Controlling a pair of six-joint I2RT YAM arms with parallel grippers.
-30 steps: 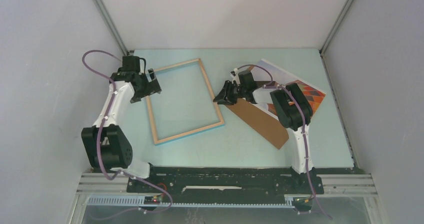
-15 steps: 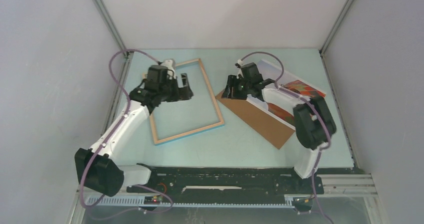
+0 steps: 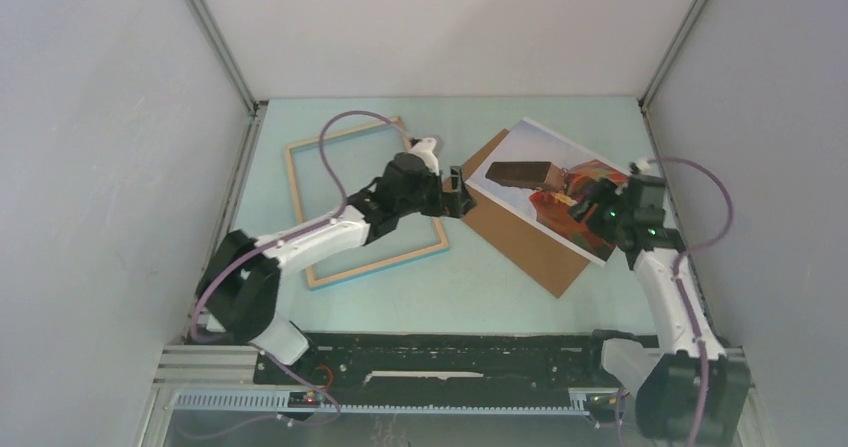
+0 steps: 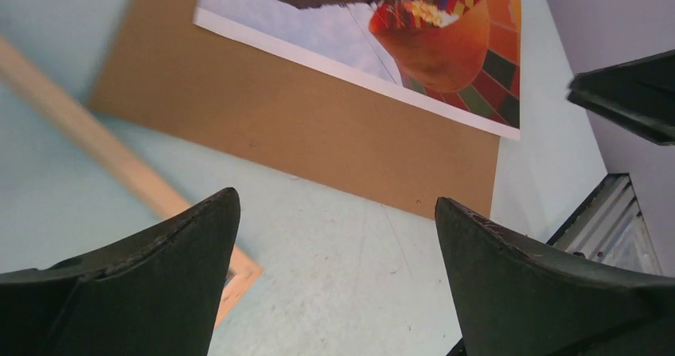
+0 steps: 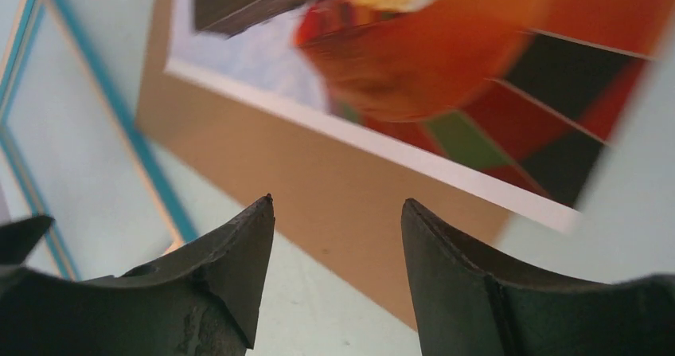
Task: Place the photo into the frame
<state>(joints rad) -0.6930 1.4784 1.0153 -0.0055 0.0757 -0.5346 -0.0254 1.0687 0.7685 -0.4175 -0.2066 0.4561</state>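
The photo lies face up, its orange-red balloon and dark basket showing, on top of a brown backing board right of centre. The frame lies flat at left centre, light wood with a teal edge. My left gripper reaches over the frame's right rail to the board's left corner, open and holding nothing. In the left wrist view the gripper hangs over bare table, the board and photo beyond. My right gripper hovers over the photo's right part, open and holding nothing. In the right wrist view the gripper is above the board.
Grey walls close the table on the left, back and right. The aluminium rail with the arm bases runs along the near edge. The left arm's purple cable loops above the frame. The right gripper's fingers show at the left wrist view's right edge.
The left arm swung right, from the frame's left corner across it to the board's left corner. The right arm pulled back right off the board's left end, its jaws widening.
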